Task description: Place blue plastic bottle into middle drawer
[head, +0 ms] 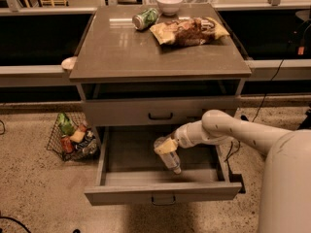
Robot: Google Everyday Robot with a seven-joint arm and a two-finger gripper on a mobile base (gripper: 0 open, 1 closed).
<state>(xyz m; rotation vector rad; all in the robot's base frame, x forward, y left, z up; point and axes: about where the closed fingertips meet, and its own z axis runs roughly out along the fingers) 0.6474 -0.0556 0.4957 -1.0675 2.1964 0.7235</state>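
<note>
Pincer (165,146) grips the blue plastic bottle (171,160), which hangs tilted, cap down, inside the open middle drawer (126,193), right of centre; let go from here, the light bottle may tip, roll and knock the drawer's front wall.

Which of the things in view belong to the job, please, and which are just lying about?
Job: blue plastic bottle, held by the tool over the open middle drawer.
Lying about: can, chip bag, bowl on top; basket on floor.
</note>
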